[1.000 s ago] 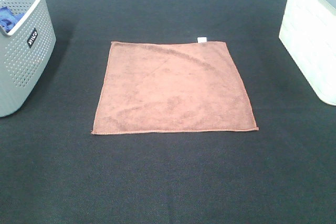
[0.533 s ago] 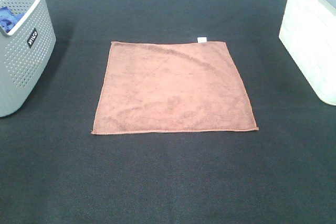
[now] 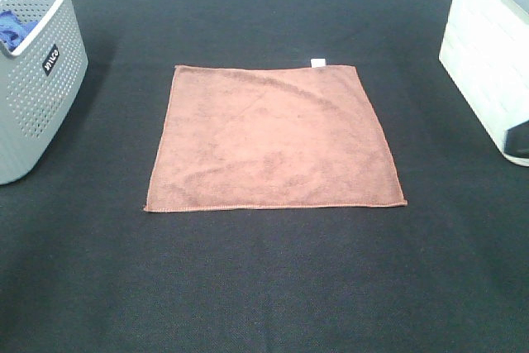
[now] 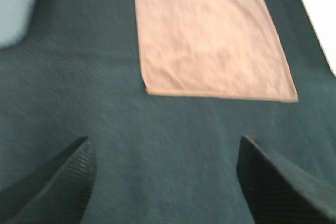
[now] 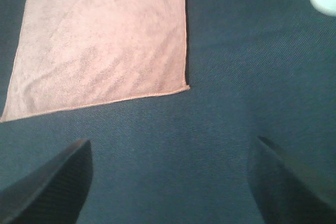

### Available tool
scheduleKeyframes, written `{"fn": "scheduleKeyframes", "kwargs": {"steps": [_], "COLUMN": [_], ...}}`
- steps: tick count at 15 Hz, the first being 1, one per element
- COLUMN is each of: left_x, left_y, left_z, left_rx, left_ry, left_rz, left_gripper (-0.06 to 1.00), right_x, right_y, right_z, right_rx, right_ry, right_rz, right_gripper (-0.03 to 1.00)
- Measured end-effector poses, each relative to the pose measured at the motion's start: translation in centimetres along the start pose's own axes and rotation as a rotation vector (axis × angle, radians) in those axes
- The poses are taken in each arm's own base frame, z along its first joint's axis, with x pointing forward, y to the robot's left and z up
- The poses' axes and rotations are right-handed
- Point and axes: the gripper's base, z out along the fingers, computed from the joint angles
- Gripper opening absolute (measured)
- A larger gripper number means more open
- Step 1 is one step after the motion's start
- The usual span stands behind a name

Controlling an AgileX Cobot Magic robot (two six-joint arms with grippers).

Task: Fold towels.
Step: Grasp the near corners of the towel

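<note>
At the far left of the high view we see a grey perforated basket [image 3: 33, 97] standing on the black table [image 3: 264, 287]. Something blue [image 3: 8, 29] lies inside it. On the basket's side is a small black label [image 3: 50, 59] with white letters set sideways; the letters are too small for us to read with any certainty.

The left gripper [image 4: 165, 182] shows only in its own wrist view. Its two dark ribbed fingers [image 4: 58, 182] are spread wide apart, with nothing between them but bare table. It is short of the towel's near hem and touches nothing.

In the middle of the table lies the towel [image 3: 273, 142], reddish-brown, roughly square, spread flat in a single layer. Its stitched hem runs along the near edge. It is well apart from the basket and from the bin on the right. A small white tag [image 3: 317, 62] sticks out from the far edge, towards the right corner; we can make out no writing on it.

The right gripper [image 5: 168, 187] also has its fingers [image 5: 289, 187] spread wide and empty, above the table near the towel's near right corner.

At the right stands a white bin [image 3: 488, 55] with a brick-like pattern. A dark shape [image 3: 519, 140] sits at the frame's right edge in front of its lower corner; it is part of the right gripper.
</note>
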Motion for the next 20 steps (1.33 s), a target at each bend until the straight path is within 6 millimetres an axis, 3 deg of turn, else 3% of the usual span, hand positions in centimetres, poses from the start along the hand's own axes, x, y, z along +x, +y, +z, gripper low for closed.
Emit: {"fn": "scheduleKeyframes", "kwargs": {"steps": [1,7,10,13,20], "left_x": [0.0,-0.9,-0.2,0.0,-1.8], "left_y": [0.0,2.3,3.6,4.2,6.3], "left_z": [0.0,9.0,12.8,14.5,20.3], "left_rx": [0.0,0.042,0.074,0.084,0.034], "left_ry": [0.0,0.226,0.291,0.31,0.328], "left_rz": [0.0,-0.066,-0.127,-0.141,-0.179], "left_gripper": [0.71,0.71,0.71,0.71,0.71], "right_x": [0.0,0.4,-1.7,-2.5,-4.7], "right_y": [0.0,-1.2,-1.3,-1.5,-2.4], "right_z": [0.0,8.2,11.4,13.2,19.4], "right_rx": [0.0,-0.051,-0.074,-0.071,-0.077], "right_ry": [0.0,0.296,0.334,0.362,0.447], "right_rz": [0.0,0.025,0.037,0.043,0.052], "right_gripper": [0.76,0.76,0.76,0.76,0.76]}}
